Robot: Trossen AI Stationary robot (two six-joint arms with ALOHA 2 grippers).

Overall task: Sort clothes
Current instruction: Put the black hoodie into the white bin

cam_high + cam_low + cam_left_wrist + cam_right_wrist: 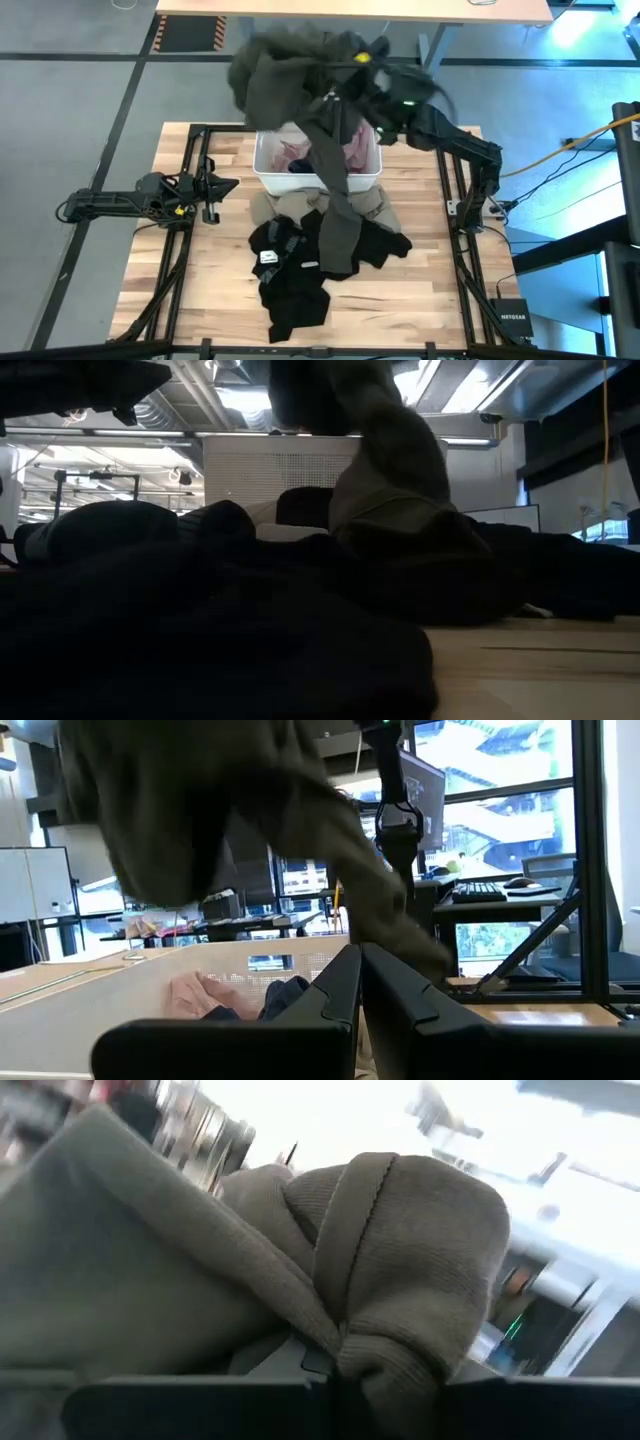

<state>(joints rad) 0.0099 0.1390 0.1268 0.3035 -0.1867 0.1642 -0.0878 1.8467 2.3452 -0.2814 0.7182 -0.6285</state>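
The right claw [368, 62] is raised above the far side of the tabletop [420, 290], pinched on the olive-green garment [300, 80]. Its wrist view shows ribbed olive fabric [400, 1250] bunched over the closed fingers. The garment spreads in a wide, motion-blurred mass above the white bin [268, 172], and one long strip hangs down across the bin to the black clothes [295, 270] heaped on the tabletop. Beige-tan fabric [380, 205] lies between bin and black heap.

The left wrist view looks into the bin [60, 1010], where pink fabric [200, 992] and a navy piece [285, 990] lie. In the low view, dark clothes [200, 620] block nearly everything, with the olive strip [390, 470] rising behind.

The left claw [228, 185] waits beside the bin, fingers nearly together, holding nothing.
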